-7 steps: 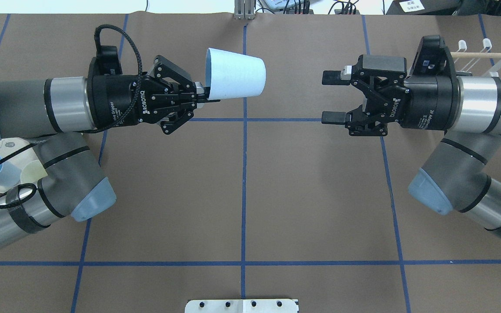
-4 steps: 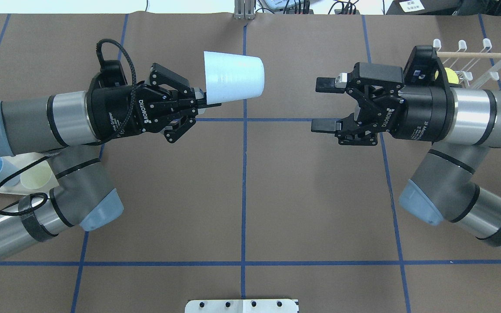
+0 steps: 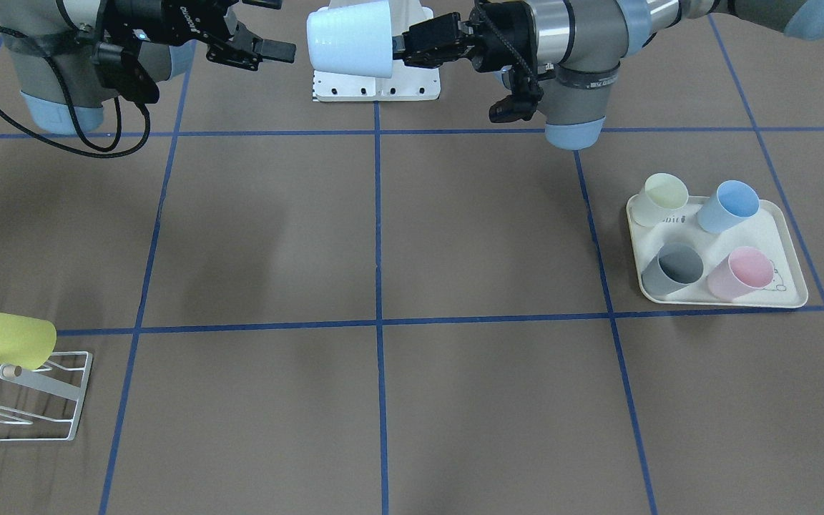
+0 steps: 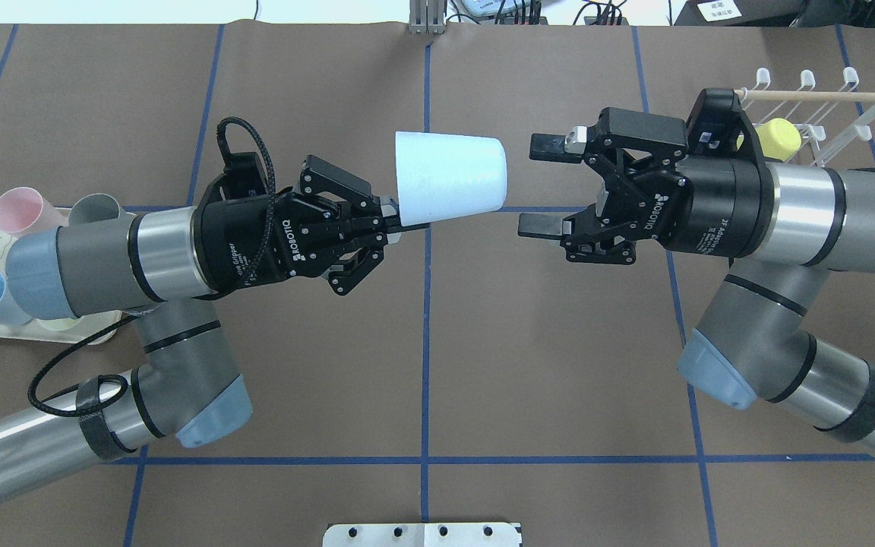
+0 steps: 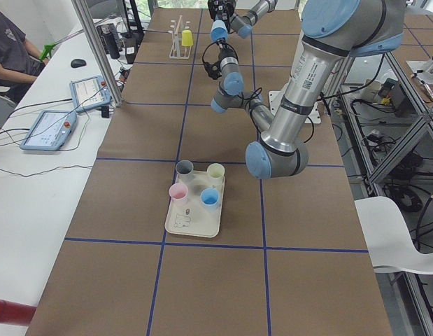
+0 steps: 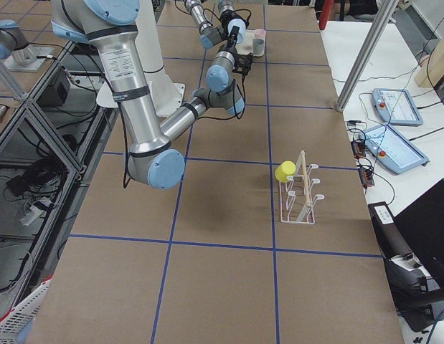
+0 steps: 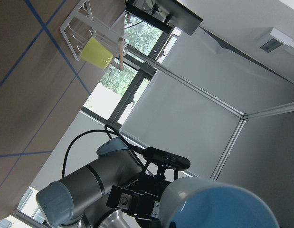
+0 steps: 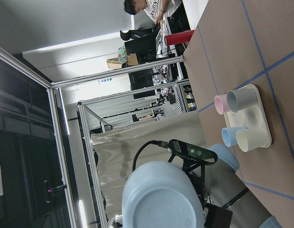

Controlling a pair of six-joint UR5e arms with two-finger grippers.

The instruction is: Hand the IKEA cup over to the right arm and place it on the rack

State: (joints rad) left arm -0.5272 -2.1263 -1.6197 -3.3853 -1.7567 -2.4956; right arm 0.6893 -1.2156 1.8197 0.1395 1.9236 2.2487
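Two hands face off midway between the bench (image 4: 422, 342) side edges. I log: left hand (image 4: 401, 223) clenched on the cup (image 4: 449, 181) rim, right hand (image 4: 542, 186) released, spread wide just beside its base.

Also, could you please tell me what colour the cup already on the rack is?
That cup is yellow, clearest in the exterior front-facing view.

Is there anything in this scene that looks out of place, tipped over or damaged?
Nothing stands out. The pale blue cup is held sideways by the left gripper, with the right gripper open, facing it. Four cups stand upright on the tray; a yellow cup sits on the rack.
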